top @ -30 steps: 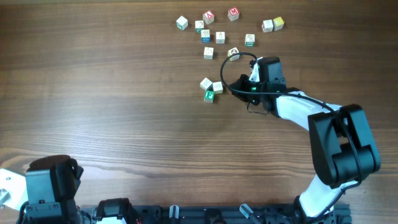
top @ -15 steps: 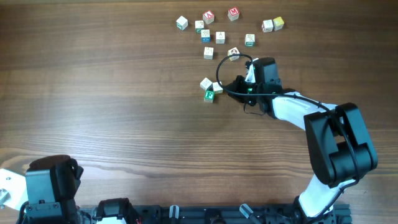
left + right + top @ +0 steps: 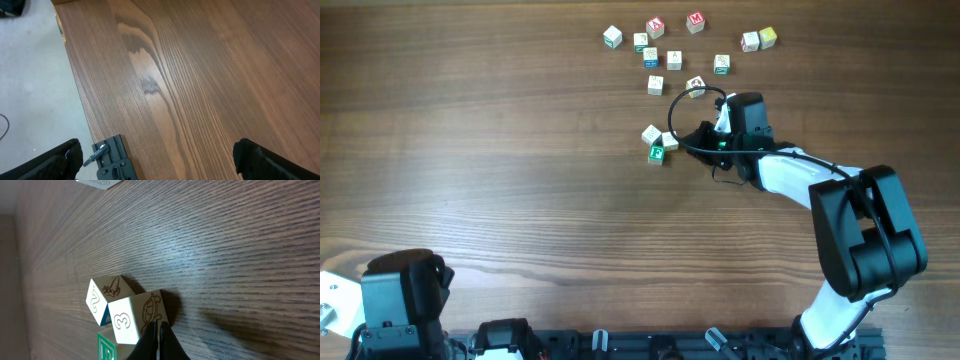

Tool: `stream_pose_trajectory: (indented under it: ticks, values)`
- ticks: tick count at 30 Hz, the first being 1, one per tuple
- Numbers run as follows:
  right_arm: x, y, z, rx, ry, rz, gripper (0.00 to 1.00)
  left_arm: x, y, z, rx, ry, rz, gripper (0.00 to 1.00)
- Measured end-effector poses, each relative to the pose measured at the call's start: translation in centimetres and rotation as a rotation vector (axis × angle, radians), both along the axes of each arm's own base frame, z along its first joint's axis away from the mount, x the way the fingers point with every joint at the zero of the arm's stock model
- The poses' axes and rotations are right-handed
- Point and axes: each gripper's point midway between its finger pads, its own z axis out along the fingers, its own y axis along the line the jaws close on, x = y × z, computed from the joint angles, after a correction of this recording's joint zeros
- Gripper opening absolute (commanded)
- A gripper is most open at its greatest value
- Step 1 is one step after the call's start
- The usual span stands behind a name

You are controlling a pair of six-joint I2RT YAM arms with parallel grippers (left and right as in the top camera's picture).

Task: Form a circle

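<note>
Right gripper (image 3: 157, 339) pinched fully closed, holding nothing; it serves as a pusher. The circle (image 3: 122, 317) lies directly ahead of its tips, apparently in contact, presumably so a nudge can tighten the cluster.

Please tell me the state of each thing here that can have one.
circle: three cubes packed together, no ring formed.
scattered cubes: loose, apart, unheld.
left gripper: jaws open, empty.
right gripper: jaws shut, tip at the cube marked 3.
</note>
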Motion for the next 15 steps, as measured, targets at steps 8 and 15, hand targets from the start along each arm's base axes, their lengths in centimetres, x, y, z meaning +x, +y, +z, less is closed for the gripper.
stream_pose_trajectory:
  ticks: [8,15]
  values:
    - [0.09,0.33,0.17,0.002,-0.013,0.006,0.05,0.00,0.00,0.00,0.000,0.000,0.000,1.00]
    - [0.02,0.55,0.19,0.001,-0.015,0.011,0.04,0.00,0.00,0.00,0.000,0.000,0.000,1.00]
